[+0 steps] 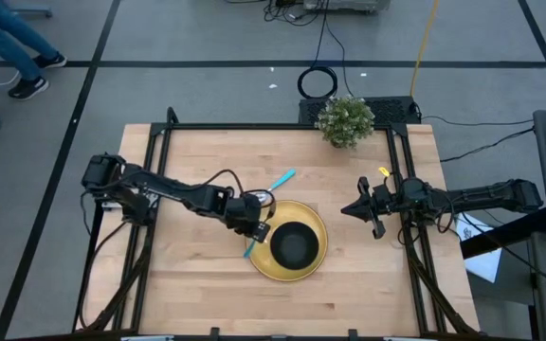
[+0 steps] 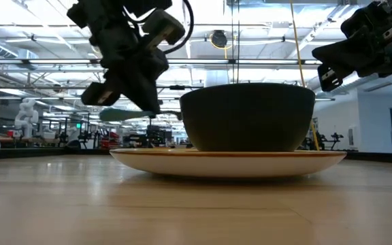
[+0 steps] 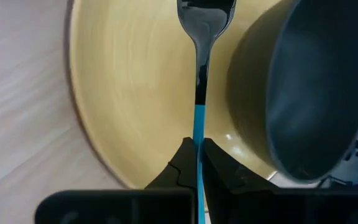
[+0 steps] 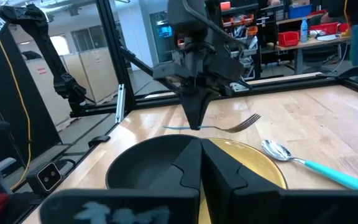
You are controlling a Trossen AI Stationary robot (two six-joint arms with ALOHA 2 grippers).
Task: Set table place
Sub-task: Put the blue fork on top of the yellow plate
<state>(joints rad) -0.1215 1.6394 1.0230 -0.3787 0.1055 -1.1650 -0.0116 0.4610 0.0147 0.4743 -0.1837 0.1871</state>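
At the desk's (image 1: pixel 197 284) centre, a round flat yellow plate (image 1: pixel 317 266) carrying a black bowl (image 1: pixel 295 246) is observed; a blue-handled fork (image 3: pixel 199 93) is pinched over its rim by the left gripper (image 1: pixel 260 230) fingers. The right gripper (image 1: pixel 352 209) fingers are pressed together, apart.

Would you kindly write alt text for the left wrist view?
The left claw is shut on a blue-handled fork, holding its tines above the yellow plate. A black bowl sits on the plate beside the fork, with the wooden table beyond the rim.

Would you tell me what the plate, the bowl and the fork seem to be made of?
Plate: likely glazed ceramic, with glossy yellow streaks. Bowl: dark with a matte sheen, ceramic or plastic; unclear. Fork: mirror-bright metal head and a blue handle, probably plastic.
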